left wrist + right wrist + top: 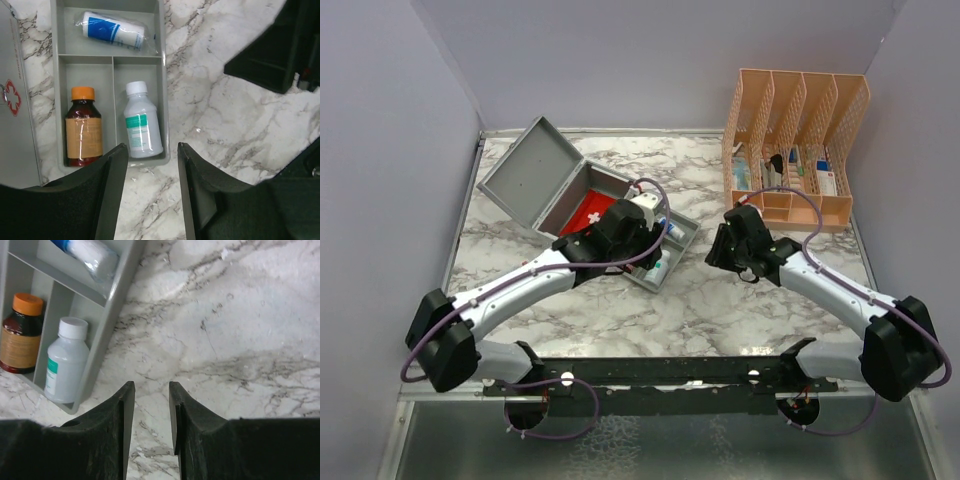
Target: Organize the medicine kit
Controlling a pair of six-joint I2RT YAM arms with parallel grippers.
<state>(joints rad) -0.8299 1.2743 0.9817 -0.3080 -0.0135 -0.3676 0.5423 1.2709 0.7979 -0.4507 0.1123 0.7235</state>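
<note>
My left jaws are half-spread and right jaws a quarter spread, pinching nothing. The medicine kit (pixel 535 175) sits open, upper left of the top view, with its tray (pixel 163 75) beside it. If I drop off-centre, I'd likely clip the tray wall and shove it.

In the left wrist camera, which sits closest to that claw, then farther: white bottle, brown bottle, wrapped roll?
1. White bottle, just ahead of the left gripper, in the right compartment.
2. Brown bottle with an orange cap, beside it in the left compartment.
3. Wrapped blue-and-white roll, in the far compartment, beyond both.
</note>
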